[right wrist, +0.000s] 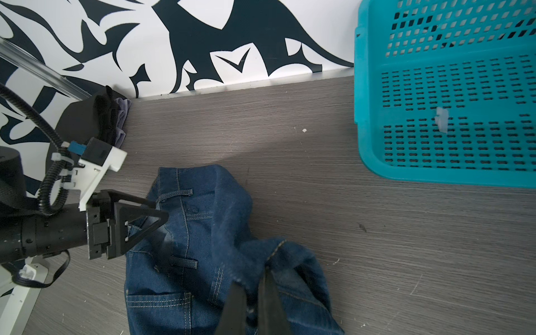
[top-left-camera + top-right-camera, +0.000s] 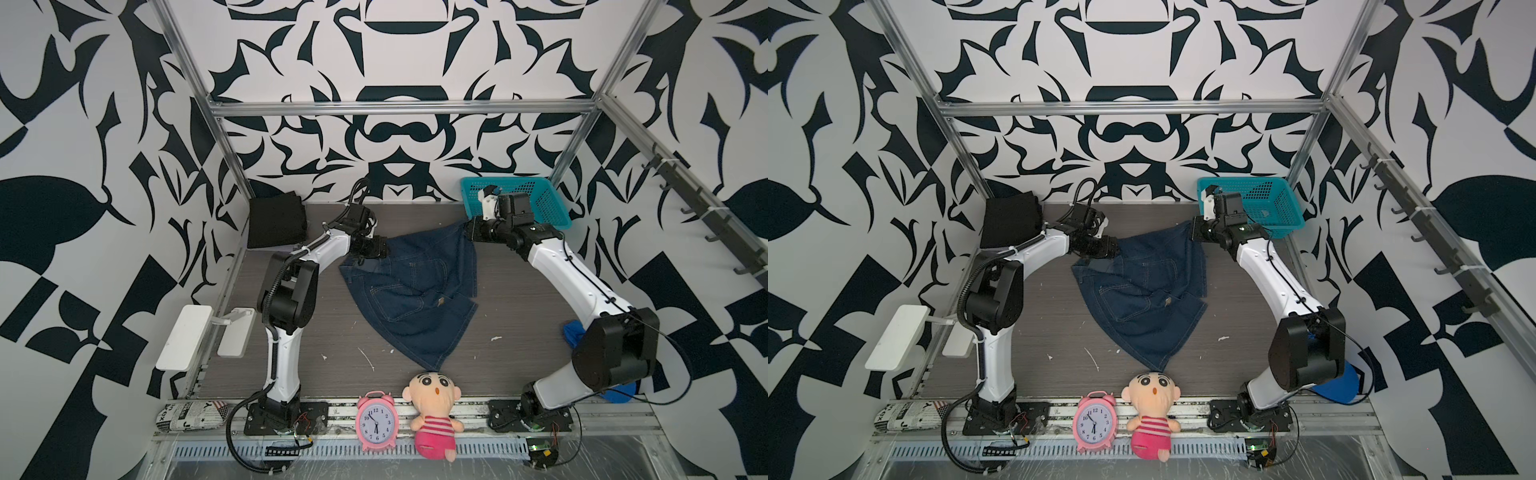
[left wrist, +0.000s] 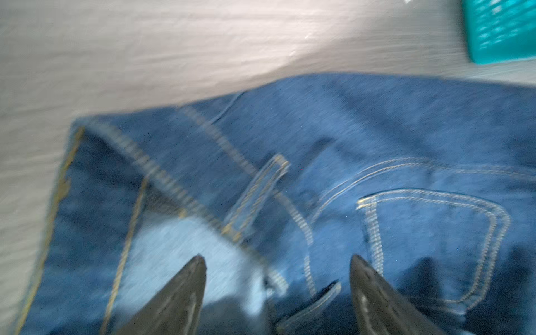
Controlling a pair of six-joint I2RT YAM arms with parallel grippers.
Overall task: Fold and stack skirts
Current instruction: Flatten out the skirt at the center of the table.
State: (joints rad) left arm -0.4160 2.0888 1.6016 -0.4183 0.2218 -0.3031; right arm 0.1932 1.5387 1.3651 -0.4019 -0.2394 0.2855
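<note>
The dark blue denim skirt [image 2: 411, 291] [image 2: 1142, 291] lies crumpled mid-table, its waistband and belt loops toward the left arm. My left gripper [image 2: 386, 249] [image 3: 277, 261] hovers open over that waistband; the wrist view is blurred, with a belt loop [image 3: 258, 197] ahead of the fingers. My right gripper [image 2: 467, 230] [image 1: 252, 278] is shut on a raised fold of the denim skirt [image 1: 188, 246] at its far right corner. A folded black skirt [image 2: 276, 222] [image 1: 84, 121] sits at the back left, with the lavender skirt [image 1: 121, 121] peeking out beneath it.
A teal mesh basket [image 2: 519, 199] [image 1: 449, 101] stands at the back right, close behind the right wrist. A pink clock [image 2: 376, 422] and a plush doll [image 2: 434, 411] sit at the front edge. Bright blue cloth [image 2: 575, 332] lies behind the right arm.
</note>
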